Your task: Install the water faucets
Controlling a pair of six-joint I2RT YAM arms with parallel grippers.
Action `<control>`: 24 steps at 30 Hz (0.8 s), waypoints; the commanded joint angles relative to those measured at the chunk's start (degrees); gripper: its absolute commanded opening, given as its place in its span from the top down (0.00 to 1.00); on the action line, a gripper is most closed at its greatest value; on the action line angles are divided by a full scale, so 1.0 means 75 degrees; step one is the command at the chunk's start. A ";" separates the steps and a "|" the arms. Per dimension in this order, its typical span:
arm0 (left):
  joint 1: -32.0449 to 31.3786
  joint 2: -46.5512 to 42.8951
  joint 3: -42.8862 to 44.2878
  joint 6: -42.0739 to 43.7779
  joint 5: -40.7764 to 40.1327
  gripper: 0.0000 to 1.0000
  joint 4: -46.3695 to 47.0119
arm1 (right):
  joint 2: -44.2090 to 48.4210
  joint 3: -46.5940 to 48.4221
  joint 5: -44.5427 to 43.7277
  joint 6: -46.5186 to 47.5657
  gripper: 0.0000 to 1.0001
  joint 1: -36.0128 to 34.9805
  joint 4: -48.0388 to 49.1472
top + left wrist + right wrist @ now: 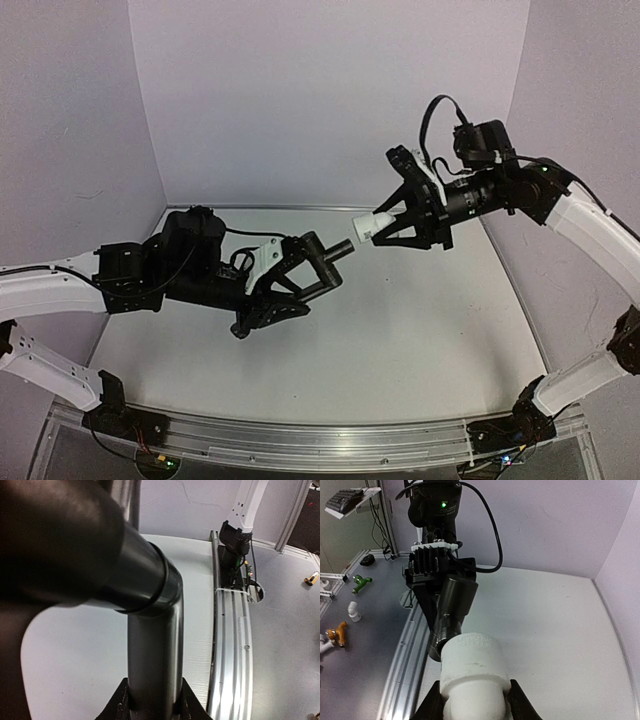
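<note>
My left gripper (318, 262) is shut on the slim black pipe (338, 252); its short end points right, held above the table. In the left wrist view the pipe (155, 655) rises between the fingers and bends up left. My right gripper (395, 228) is shut on the white stubby fitting (375, 226), whose open end faces left. The two ends stand almost touching in mid-air. In the right wrist view the fitting (472, 672) fills the jaws and the pipe's threaded tip (449, 620) sits just beyond and left of its mouth.
The white table (400, 340) lies below, with a metal rail (320, 440) along its near edge and purple walls around. In the right wrist view several small fittings (354, 611) lie on the grey floor beyond the rail.
</note>
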State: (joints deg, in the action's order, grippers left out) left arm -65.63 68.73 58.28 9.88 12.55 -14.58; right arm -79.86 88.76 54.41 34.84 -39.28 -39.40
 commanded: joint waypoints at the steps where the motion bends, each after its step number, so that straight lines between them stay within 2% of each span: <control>1: -0.0033 -0.0400 0.0200 -0.0428 0.0993 1.00 0.0749 | 0.0766 -0.0237 -0.0510 0.3318 1.00 0.0034 0.0355; 9: -0.0026 -0.0301 0.0389 -0.1006 0.1891 1.00 0.0583 | 0.1765 -0.1457 -0.0528 0.7407 1.00 -0.0107 0.0174; 12: -0.0023 -0.0083 0.0566 -0.1217 0.2213 1.00 0.0458 | 0.1969 -0.1800 -0.0634 0.8438 1.00 -0.0132 0.0261; 17: -0.0016 0.0385 0.0926 -0.1703 0.2702 1.00 0.0167 | 0.2162 -0.2250 -0.0698 0.9168 1.00 -0.0131 0.1132; 24: 0.0031 0.0693 0.1076 -0.2159 0.3231 1.00 0.0224 | 0.2403 -0.2728 -0.0419 0.9387 1.00 -0.0143 0.2582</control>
State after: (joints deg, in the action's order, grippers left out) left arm -65.69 74.55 62.58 -3.57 32.27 -17.15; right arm -63.97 69.59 49.47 101.95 -39.97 -29.84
